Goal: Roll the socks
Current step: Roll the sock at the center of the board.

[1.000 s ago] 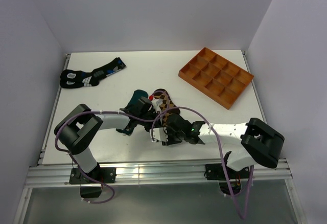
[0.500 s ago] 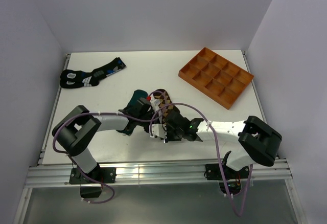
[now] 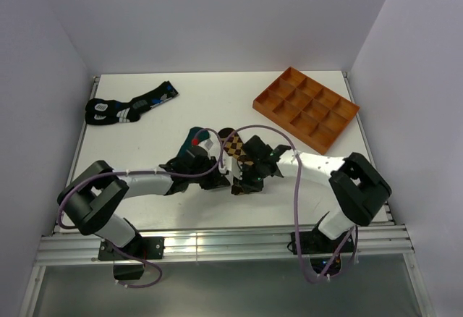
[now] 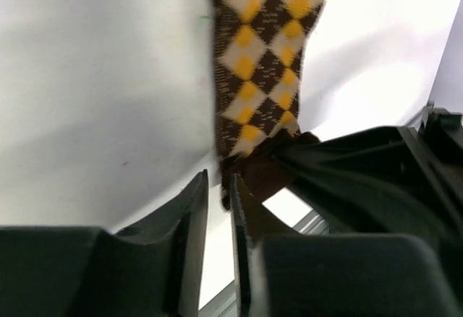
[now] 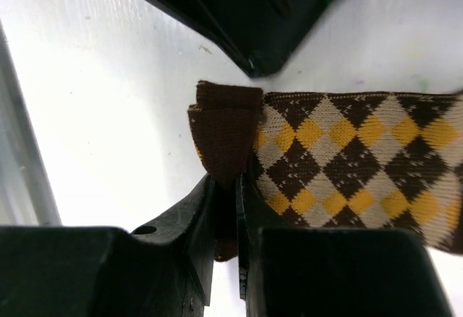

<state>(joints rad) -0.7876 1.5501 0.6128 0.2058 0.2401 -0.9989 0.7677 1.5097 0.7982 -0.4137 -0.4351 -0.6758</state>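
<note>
The brown-and-yellow checkered sock (image 3: 235, 145) lies stretched on the white table, its dark brown cuff (image 5: 226, 125) toward the near edge. My right gripper (image 5: 235, 190) is shut on that cuff, also seen from above as the right gripper (image 3: 241, 182). My left gripper (image 4: 219, 195) sits just beside the cuff (image 4: 262, 178), jaws a narrow slit apart with the cuff's edge and bare table showing between them. From above the left gripper (image 3: 223, 179) is nearly touching the right one. The dark teal sock (image 3: 194, 137) lies bunched behind the left wrist, partly hidden.
A black sock with blue and white markings (image 3: 130, 106) lies at the far left of the table. An orange compartment tray (image 3: 305, 108) stands at the far right. White walls close in the table (image 3: 217, 96) on three sides.
My right gripper has shut on the checkered sock's cuff and its wrist has swung toward the far side. My left gripper has let go and opened a slit.
</note>
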